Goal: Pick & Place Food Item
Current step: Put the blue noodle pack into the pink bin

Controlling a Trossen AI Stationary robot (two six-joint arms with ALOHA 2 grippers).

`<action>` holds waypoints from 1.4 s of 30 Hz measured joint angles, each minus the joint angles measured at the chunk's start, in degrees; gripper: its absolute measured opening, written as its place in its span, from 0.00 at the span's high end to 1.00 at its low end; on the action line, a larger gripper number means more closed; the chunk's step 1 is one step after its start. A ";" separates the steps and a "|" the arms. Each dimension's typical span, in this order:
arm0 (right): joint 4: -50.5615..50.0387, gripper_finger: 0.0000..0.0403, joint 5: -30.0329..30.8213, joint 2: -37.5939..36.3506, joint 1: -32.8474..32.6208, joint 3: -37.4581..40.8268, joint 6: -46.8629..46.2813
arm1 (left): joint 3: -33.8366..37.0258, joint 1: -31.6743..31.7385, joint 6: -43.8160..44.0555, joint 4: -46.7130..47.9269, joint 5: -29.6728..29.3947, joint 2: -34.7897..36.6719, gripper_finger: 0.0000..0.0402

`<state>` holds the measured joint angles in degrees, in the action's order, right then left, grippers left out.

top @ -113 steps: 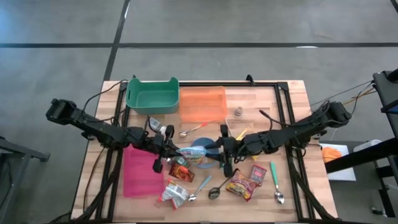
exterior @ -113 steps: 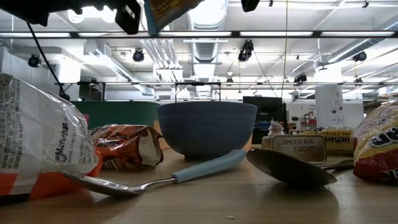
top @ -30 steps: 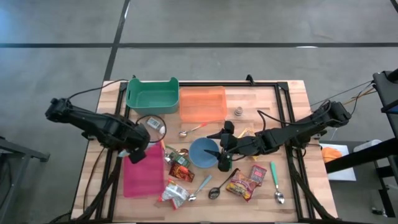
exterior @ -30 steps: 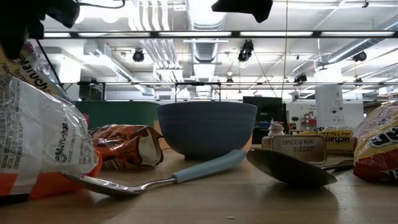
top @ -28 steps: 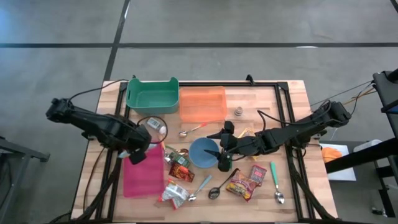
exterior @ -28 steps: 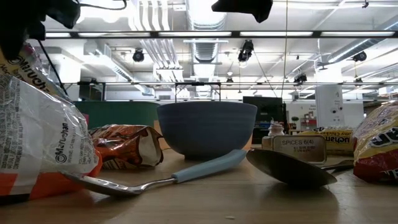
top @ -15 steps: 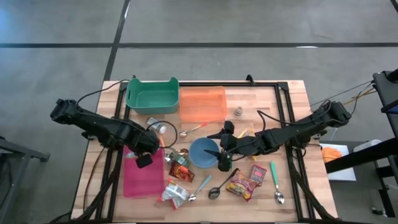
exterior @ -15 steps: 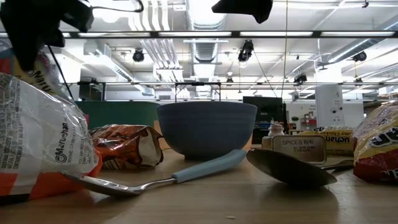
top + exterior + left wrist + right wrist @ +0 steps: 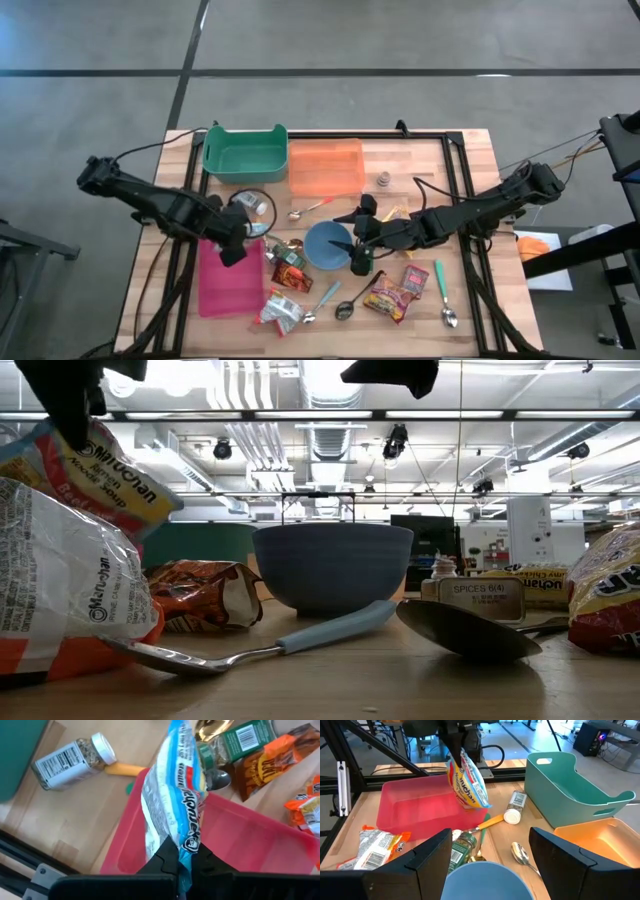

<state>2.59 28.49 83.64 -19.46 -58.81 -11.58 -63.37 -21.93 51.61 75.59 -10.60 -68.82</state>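
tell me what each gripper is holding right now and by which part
The left gripper is shut on the noodle packet, pinching one end edge so it hangs over the pink bin. The right gripper is open over the blue bowl, holding nothing.

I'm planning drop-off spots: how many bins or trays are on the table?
3: a green bin at the table's back left corner, an orange bin right beside it, and a pink tray toward the front left. None seems hidden.

Left tool (image 9: 238, 243) clamped shut — right tool (image 9: 352, 243) spread.
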 joint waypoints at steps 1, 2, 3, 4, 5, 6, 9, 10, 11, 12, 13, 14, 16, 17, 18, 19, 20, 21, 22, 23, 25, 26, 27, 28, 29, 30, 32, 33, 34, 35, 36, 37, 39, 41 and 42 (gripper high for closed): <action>-0.29 0.35 0.00 0.00 0.00 0.00 -0.01 | 0.00 -0.60 0.51 -0.15 -0.68 0.02 1.00; -0.47 0.35 0.00 0.00 0.00 0.00 -0.02 | 0.01 -1.15 0.75 -0.26 -1.34 0.00 1.00; -0.59 0.35 0.00 0.00 0.00 0.02 -0.03 | 0.02 -1.61 0.92 -0.30 -1.71 -0.02 1.00; -0.73 0.35 0.00 0.00 0.00 0.01 -0.03 | 0.02 -2.03 0.96 -0.39 -1.88 -0.17 1.00; -0.73 0.35 0.00 0.00 0.00 0.02 -0.15 | 0.03 -2.35 0.98 -0.58 -1.93 -0.24 1.00; -0.73 0.35 0.00 0.00 0.00 0.02 -0.36 | 0.27 -2.71 1.35 -1.08 -2.11 -0.27 1.00; -0.72 0.35 0.00 0.00 -0.02 0.02 -0.74 | 2.13 -3.22 2.91 -2.14 -2.62 -0.26 1.00; -0.72 0.35 0.00 0.00 -0.02 0.02 -0.75 | 2.90 -3.34 3.32 -2.23 -2.73 -0.26 1.00; -0.72 0.35 0.00 0.00 -0.02 0.02 -0.75 | 3.83 -3.40 4.12 -2.29 -2.98 -0.26 1.00; -0.72 0.35 0.00 0.00 -0.02 0.02 -0.78 | 4.87 -3.47 5.13 -2.28 -3.52 -0.26 1.00; -0.72 0.35 0.00 0.00 -0.02 0.01 -0.83 | 5.82 -3.50 5.99 -2.27 -4.16 -0.26 1.00; -0.72 0.35 0.00 0.00 -0.02 0.02 -0.87 | 6.69 -3.55 6.66 -2.30 -4.91 -0.26 1.00; -0.72 0.35 0.00 0.00 -0.02 0.02 -0.87 | 8.31 -3.65 8.15 -2.40 -6.20 0.07 1.00; -0.72 0.35 0.00 0.00 -0.02 0.02 -0.87 | 9.02 -3.71 8.90 -2.61 -6.90 0.32 1.00; -0.70 0.35 0.00 0.00 -0.02 0.02 -0.87 | 9.62 -3.86 9.59 -3.02 -7.42 0.71 1.00; -0.70 0.35 0.00 0.00 -0.02 0.02 -0.87 | 10.20 -4.14 10.03 -3.49 -7.72 1.21 1.00; -0.70 0.35 0.00 0.00 -0.02 0.02 -0.87 | 10.72 -4.45 10.24 -3.98 -7.75 1.80 1.00; -0.70 0.35 0.00 0.00 -0.02 0.02 -0.87 | 11.16 -4.79 10.32 -4.58 -7.75 2.37 1.00; -0.70 0.35 0.00 0.00 -0.02 0.02 -0.87 | 11.63 -5.16 10.81 -5.25 -7.66 2.94 1.00; -0.70 0.35 0.00 0.00 -0.02 0.02 -0.87 | 12.22 -5.60 11.66 -5.74 -7.45 3.55 1.00; -0.70 0.35 0.00 0.00 -0.02 0.02 -0.87 | 13.22 -6.26 14.11 -5.74 -7.05 4.62 1.00; -0.70 0.35 0.00 0.00 -0.02 0.02 -0.87 | 13.75 -6.59 15.38 -5.75 -6.78 5.10 1.00; -0.70 0.35 0.00 0.00 -0.02 0.02 -0.87 | 14.33 -6.93 16.51 -5.73 -6.43 5.43 1.00; -0.69 0.35 0.00 0.00 -0.02 0.02 -0.87 | 14.86 -7.24 17.51 -5.67 -6.22 5.67 1.00; -0.68 0.35 0.00 0.00 -0.02 0.02 -0.87 | 15.34 -7.49 18.17 -5.72 -6.06 5.80 1.00; -0.68 0.35 -0.01 0.00 -0.02 0.02 -0.88 | 15.80 -7.69 18.74 -5.71 -5.87 5.88 1.00; -0.65 0.35 0.00 0.00 -0.02 0.02 -0.91 | 16.87 -7.90 19.53 -5.75 -5.19 5.80 1.00; -0.65 0.35 0.00 0.00 -0.02 0.02 -0.89 | 17.37 -7.92 20.09 -5.77 -4.83 5.73 1.00; -0.63 0.35 0.00 0.00 -0.02 0.02 -0.91 | 17.91 -7.95 20.58 -5.91 -4.80 5.70 1.00; -0.63 0.35 -0.02 0.00 -0.02 0.02 -1.08 | 18.42 -7.99 21.00 -6.08 -4.71 5.70 1.00; -0.62 0.35 0.00 0.00 -0.02 0.02 -1.30 | 18.81 -8.02 21.42 -6.18 -4.57 5.70 1.00; -0.61 0.35 0.00 0.00 -0.02 0.02 -1.44 | 19.11 -8.03 21.86 -6.19 -4.40 5.70 1.00; -0.57 0.35 0.00 0.00 -0.02 0.02 -1.52 | 19.48 -8.03 22.42 -6.32 -4.16 5.70 1.00; -0.57 0.35 -0.02 0.00 -0.02 0.02 -1.50 | 19.65 -8.03 22.85 -6.38 -3.84 5.70 1.00; -0.57 0.35 -0.02 0.00 -0.02 0.02 -1.52 | 19.69 -8.03 23.11 -6.36 -3.60 5.70 1.00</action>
<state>2.02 28.47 83.64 -19.49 -58.78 -13.10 -43.68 -29.95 74.72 69.23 -14.20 -63.11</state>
